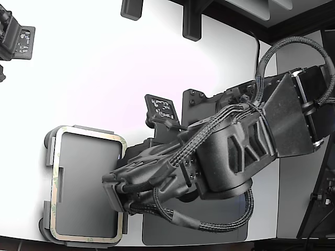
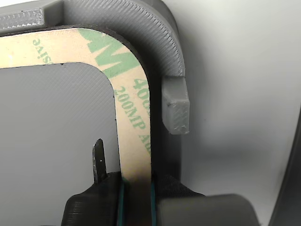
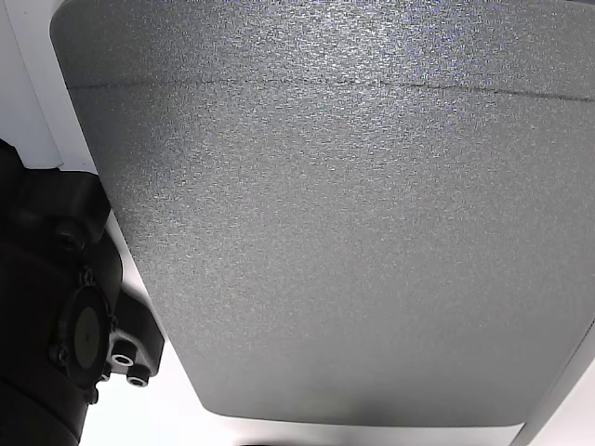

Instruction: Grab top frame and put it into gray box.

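The top frame [image 1: 90,134] is a thin cream rim with green flecks, lying flat inside the gray box [image 1: 48,151] at the lower left of the exterior view. In the wrist view the frame [image 2: 134,117] shows green lettering, with the box's wall and a raised tab [image 2: 176,110] beside it. My gripper [image 1: 121,196] reaches over the frame's long side nearest the arm. In the wrist view the gripper [image 2: 138,197] has one finger inside the rim and one outside, closed against its edges. The arm hides part of that side in the exterior view.
A dark gray flat slab [image 1: 157,232] lies under the arm beside the box and fills the other view [image 3: 353,232]. A second arm's gripper [image 1: 13,39] sits at the exterior view's upper left. Black mounts [image 1: 191,23] stand at the table's back edge.
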